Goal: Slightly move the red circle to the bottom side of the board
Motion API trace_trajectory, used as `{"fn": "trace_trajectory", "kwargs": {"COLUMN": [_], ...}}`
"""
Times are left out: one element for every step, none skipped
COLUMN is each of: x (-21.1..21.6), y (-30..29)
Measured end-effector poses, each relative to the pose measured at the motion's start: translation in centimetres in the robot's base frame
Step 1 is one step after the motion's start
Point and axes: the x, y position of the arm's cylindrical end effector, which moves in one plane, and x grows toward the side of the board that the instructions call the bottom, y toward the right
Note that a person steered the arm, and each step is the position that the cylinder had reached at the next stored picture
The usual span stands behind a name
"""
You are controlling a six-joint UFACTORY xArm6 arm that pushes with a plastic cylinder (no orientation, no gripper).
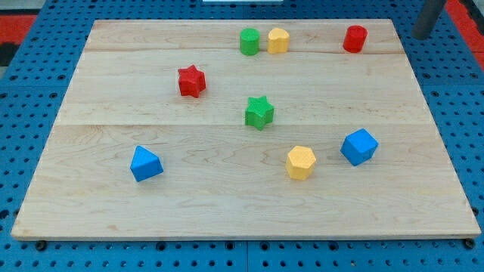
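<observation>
**Red circle parked up by the top edge, my tip off the board**

Only one camera view here, so here goes.

My tip (pixel 420 35) is at the view's top right corner, just past the wooden board (pixel 227 204) and over the blue pegboard table (pixel 469 113). It's a plain rod, so no jaws to be apart or together, and it isn't touching any block.

The red circle (pixel 355 38) sits to the view's left of my tip, at about the same height and nearest to it of all the blocks. It's close to the board's top edge, not far from the right edge. Below it, towards the view's bottom, there's a long bare stretch of wood before anything turns up.

That first thing is the blue hexagon-ish block (pixel 358 146), well below and left of my tip, nearly straight under the red circle. Just left of that, slightly lower, is the yellow hexagon (pixel 301 162).

Further left of my tip along the top edge, the yellow block (pixel 278 41) and the green circle (pixel 249 41) stand side by side, touching or nearly so; can't tell which. Both are well apart from the red circle.

Mid-board there's the green star (pixel 259 112), and up-left of it the red star (pixel 191 81). The blue wedge-like block (pixel 145 164) is farthest from my tip, towards the bottom left.
</observation>
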Motion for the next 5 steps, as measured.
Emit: {"fn": "trace_trajectory", "kwargs": {"x": [-0.8, -0.5, -0.5, 0.2, 1.8], "y": [-3.2, -5.4, -8.1, -9.8, -9.4]}}
